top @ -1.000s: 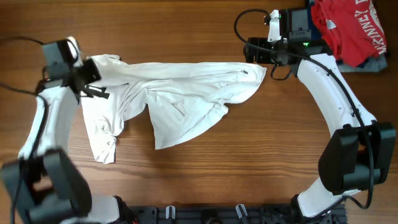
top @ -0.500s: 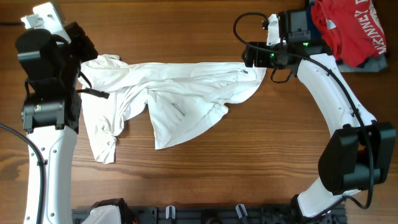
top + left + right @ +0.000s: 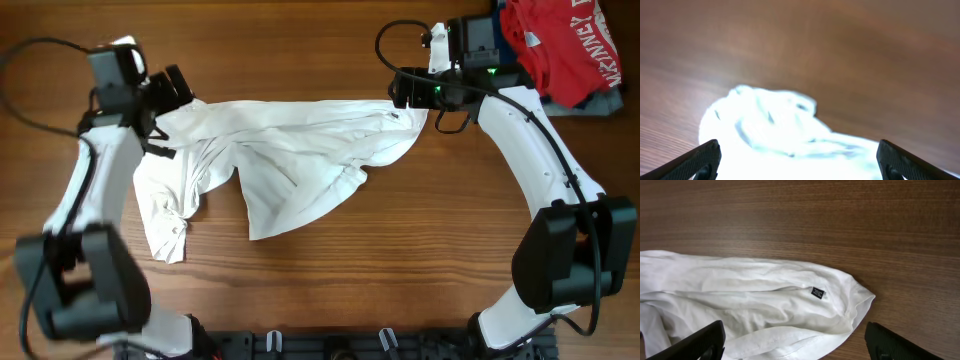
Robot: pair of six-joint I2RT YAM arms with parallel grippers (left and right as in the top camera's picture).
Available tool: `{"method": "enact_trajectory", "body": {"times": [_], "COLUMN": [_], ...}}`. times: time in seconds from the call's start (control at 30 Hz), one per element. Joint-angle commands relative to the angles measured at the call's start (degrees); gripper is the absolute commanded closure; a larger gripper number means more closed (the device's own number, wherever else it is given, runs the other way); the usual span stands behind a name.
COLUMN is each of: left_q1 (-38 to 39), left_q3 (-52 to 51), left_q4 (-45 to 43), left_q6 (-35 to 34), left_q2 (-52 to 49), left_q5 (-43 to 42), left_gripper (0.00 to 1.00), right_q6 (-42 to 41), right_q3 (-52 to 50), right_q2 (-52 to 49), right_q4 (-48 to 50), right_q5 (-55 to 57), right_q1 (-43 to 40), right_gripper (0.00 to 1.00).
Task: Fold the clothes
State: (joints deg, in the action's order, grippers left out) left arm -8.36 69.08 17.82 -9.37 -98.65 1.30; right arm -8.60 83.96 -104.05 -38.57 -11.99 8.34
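Note:
The clothes, a white T-shirt (image 3: pixel 290 150), lie crumpled across the wooden table from left to right, with no lettering showing. My left gripper (image 3: pixel 173 90) hovers at the shirt's upper left end. In the left wrist view its fingers (image 3: pixel 702 160) stand wide apart over blurred white fabric (image 3: pixel 775 135), holding nothing. My right gripper (image 3: pixel 404 90) is open just above the shirt's right end. Seen from the right wrist, the white T-shirt (image 3: pixel 750 295) with a small black label (image 3: pixel 817 292) lies under that gripper (image 3: pixel 795 347), not gripped.
A red garment with white lettering (image 3: pixel 560 45) lies at the back right corner on top of a blue garment (image 3: pixel 602 100). A black rail (image 3: pixel 330 345) runs along the table's front edge. Bare wood shows in front of the shirt.
My left gripper has opened, and the left arm has shifted toward the back. The right arm has not moved.

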Motion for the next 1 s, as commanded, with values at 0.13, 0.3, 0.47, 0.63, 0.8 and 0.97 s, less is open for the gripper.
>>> {"method": "enact_trajectory", "body": {"times": [0.13, 0.3, 0.47, 0.63, 0.8, 0.97], "left_q1": [-0.2, -0.2, -0.2, -0.2, -0.2, -0.2], "left_q3": [0.3, 0.3, 0.3, 0.3, 0.3, 4.5], "left_q4": [-4.0, -0.9, 10.8, 23.5, 30.8, 35.0], "left_q6": [0.1, -0.1, -5.4, -13.0, -13.6, -13.4], "left_q2": [-10.8, -11.7, -11.7, -10.3, -7.1, -4.0], "left_q5": [10.1, 11.0, 11.0, 7.1, 1.4, 1.0], "left_gripper": [0.00, 0.23, 0.96, 0.96, 0.54, 0.00], "right_q6": [2.6, 2.6, 2.6, 2.6, 2.4, 2.4], "right_q3": [1.1, 1.1, 1.1, 1.1, 1.1, 1.1], "right_q2": [-1.5, -1.5, -1.5, -1.5, -1.5, -1.5], "right_q4": [0.2, 0.5, 0.6, 1.5, 2.7, 3.4], "right_q5": [-0.9, -0.9, -0.9, -0.9, -1.0, -1.0], "right_q1": [0.0, 0.0, 0.0, 0.0, 0.0, 0.0], "right_gripper": [0.10, 0.10, 0.10, 0.10, 0.09, 0.09]}}
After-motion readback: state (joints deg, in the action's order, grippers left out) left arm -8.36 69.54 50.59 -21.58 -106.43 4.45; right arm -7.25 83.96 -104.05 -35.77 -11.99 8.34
